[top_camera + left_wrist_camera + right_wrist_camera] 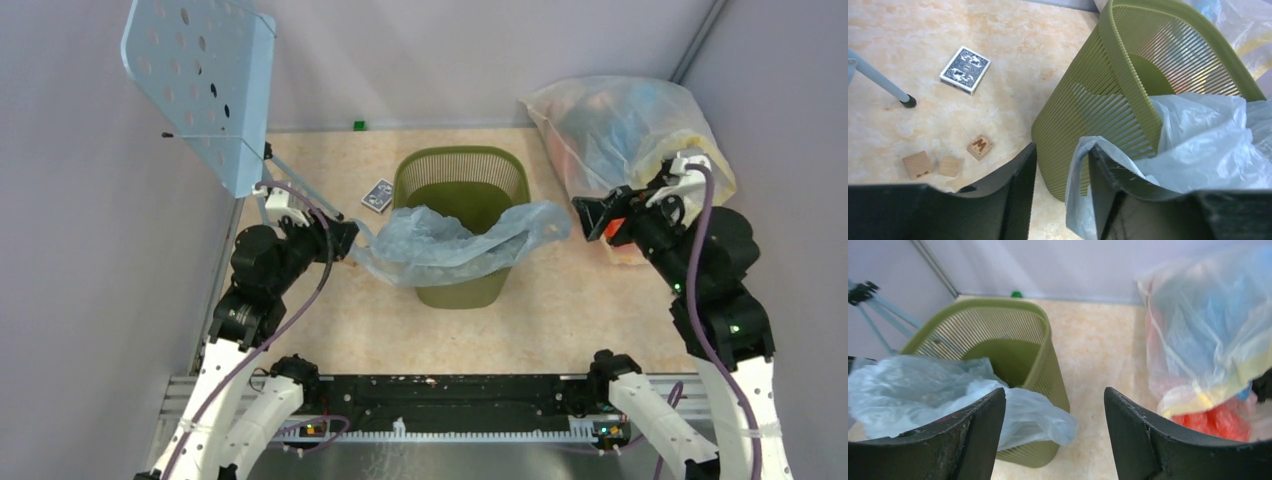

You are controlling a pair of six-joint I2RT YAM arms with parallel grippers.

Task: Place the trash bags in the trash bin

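Observation:
The olive-green trash bin (462, 165) stands mid-table. The pale blue-grey trash bag (450, 240) lies crumpled across its near rim, one end hanging over the left side and one over the right. My left gripper (352, 240) is at the bag's left end, beside the bin. In the left wrist view my gripper (1063, 147) has its jaws apart, and the bag's edge (1208, 145) is draped over the right finger, against the bin wall (1108, 100). My right gripper (590, 215) is open and empty, right of the bin. In its view my gripper (1054, 390) faces the bag (923, 385) and bin (998, 315).
A big clear-yellowish sack (620, 130) of coloured items sits at the back right, close behind my right arm. A card deck (378, 195) lies left of the bin, with wooden letter blocks (979, 146) nearby. A blue perforated panel (200, 80) on thin legs stands at the back left.

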